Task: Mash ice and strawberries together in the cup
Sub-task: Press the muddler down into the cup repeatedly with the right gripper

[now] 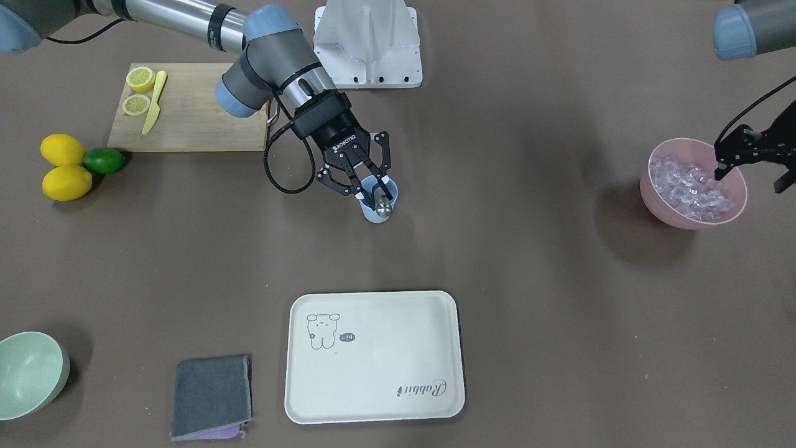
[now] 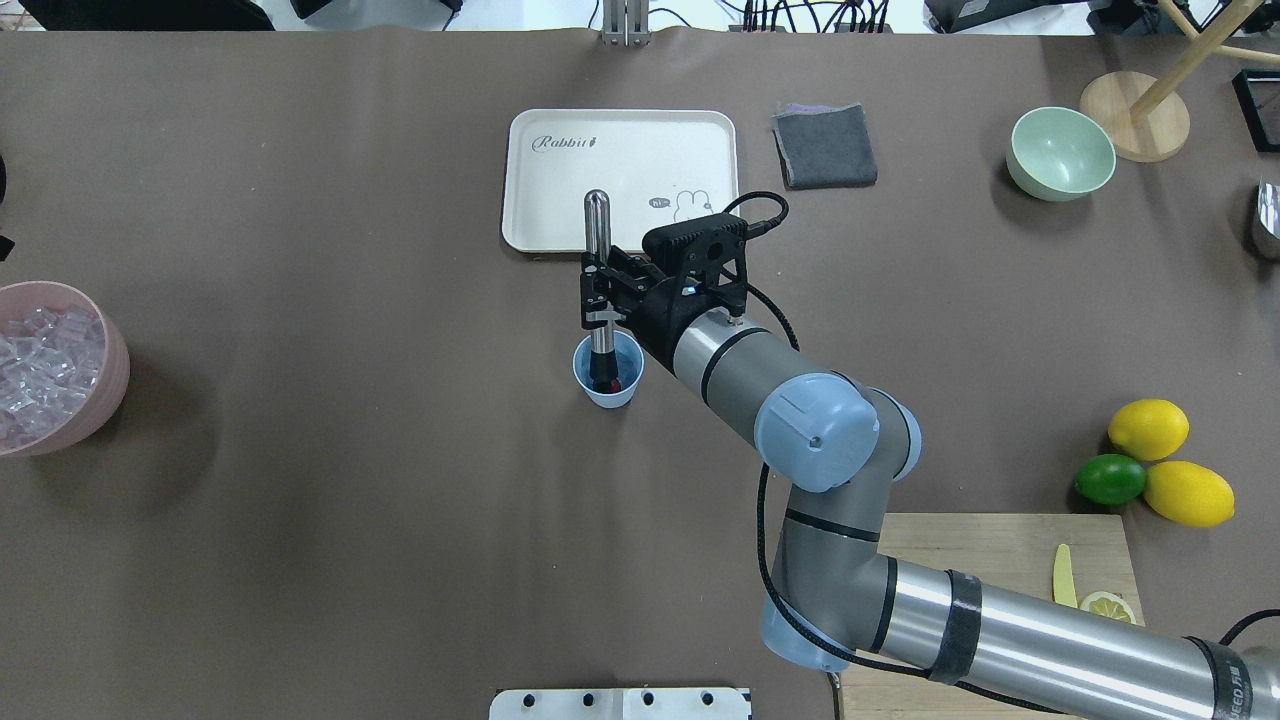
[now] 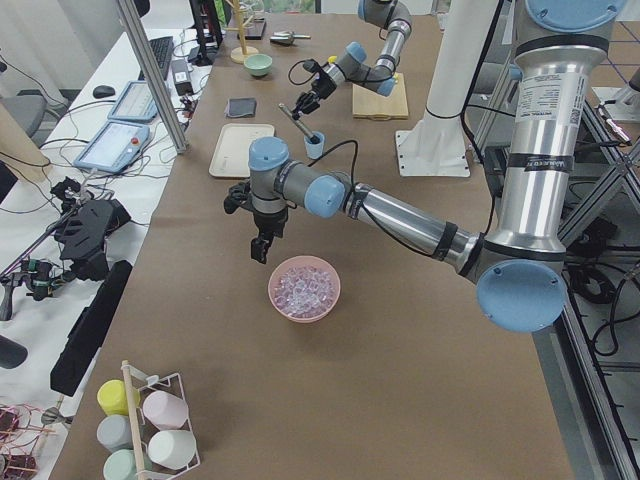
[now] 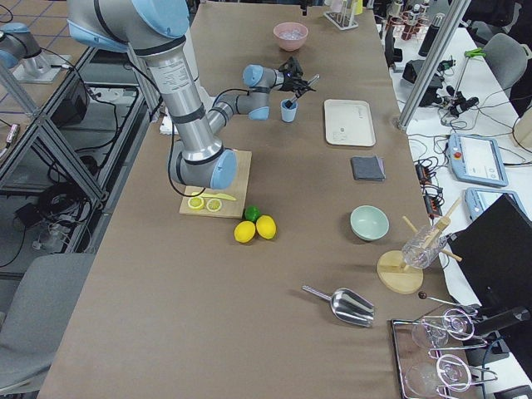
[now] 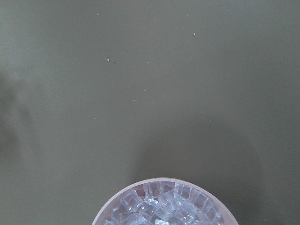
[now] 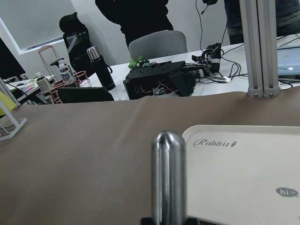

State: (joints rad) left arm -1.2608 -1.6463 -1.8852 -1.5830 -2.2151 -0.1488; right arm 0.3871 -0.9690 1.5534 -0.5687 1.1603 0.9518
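Cup (image 2: 607, 398): 1, upright mid-table (image 2: 300, 200), near tray (image 2: 620, 150).
Strawberry (image 2: 612, 385): 1, red, inside cup, at the foot of steel muddler (image 2: 597, 230).
Right gripper (image 2: 598, 305): jaws closed on muddler, which stands tilted in cup.
Ice (image 1: 690, 186): heaped in pink bowl (image 1: 650, 199), well apart from cup.
Left gripper (image 1: 749, 177): above bowl, jaws apart, empty.

- Brown-covered bench (image 2: 300, 520) under even light.
- Ahead of the right jaws, past the bench's far edge: a grey office chair (image 6: 157, 44) and a cluttered white desk (image 6: 236, 88).
- Ahead and right of them, an aluminium post (image 6: 259, 47) rises.
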